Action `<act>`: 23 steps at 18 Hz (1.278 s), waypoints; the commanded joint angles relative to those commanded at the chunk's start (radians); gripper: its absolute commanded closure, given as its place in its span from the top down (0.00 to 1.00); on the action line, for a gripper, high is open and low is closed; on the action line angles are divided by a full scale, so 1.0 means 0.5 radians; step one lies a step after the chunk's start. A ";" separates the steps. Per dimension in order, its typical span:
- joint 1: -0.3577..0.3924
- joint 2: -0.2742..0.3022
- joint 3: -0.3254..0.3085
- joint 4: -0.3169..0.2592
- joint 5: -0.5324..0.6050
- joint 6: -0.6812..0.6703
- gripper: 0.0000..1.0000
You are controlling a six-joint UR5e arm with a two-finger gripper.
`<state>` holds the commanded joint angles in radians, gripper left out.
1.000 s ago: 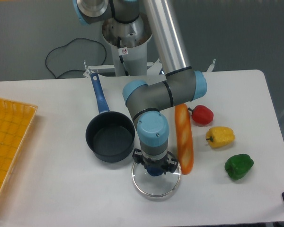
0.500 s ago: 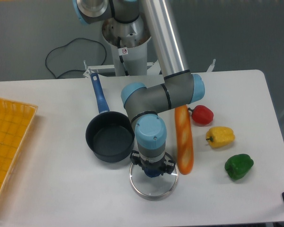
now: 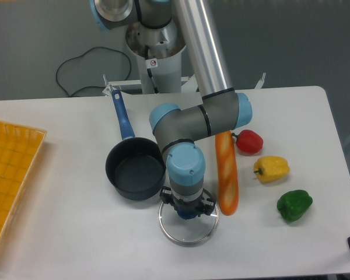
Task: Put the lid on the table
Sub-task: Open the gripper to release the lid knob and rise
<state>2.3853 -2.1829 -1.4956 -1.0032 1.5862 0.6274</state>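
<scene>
The lid (image 3: 189, 231) is a round clear glass disc with a thin metal rim, level and low over the white table (image 3: 76, 233), just right of and in front of the dark blue saucepan (image 3: 135, 170). My gripper (image 3: 188, 211) points straight down over the lid's centre and is shut on its small blue knob. My wrist hides most of the knob and the fingertips. I cannot tell whether the rim touches the tabletop.
A long orange baguette (image 3: 227, 171) lies just right of the lid. A red pepper (image 3: 249, 142), a yellow pepper (image 3: 272, 168) and a green pepper (image 3: 294, 205) lie further right. An orange-yellow mesh tray (image 3: 9, 175) sits at the left edge.
My gripper and the lid have shifted slightly to the left, toward the saucepan, moving together. Nothing else moved.
</scene>
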 joint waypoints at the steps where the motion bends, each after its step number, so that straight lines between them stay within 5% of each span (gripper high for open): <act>1: 0.000 -0.003 0.000 0.000 -0.003 0.000 0.38; 8: 0.000 -0.012 0.000 0.012 -0.003 0.000 0.42; 16: 0.000 -0.006 0.000 0.015 -0.003 0.012 0.68; 17: 0.000 0.000 0.000 0.015 -0.003 0.018 0.77; 23: 0.000 0.006 0.000 0.015 -0.003 0.021 0.90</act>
<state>2.3853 -2.1798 -1.4956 -0.9956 1.5846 0.6381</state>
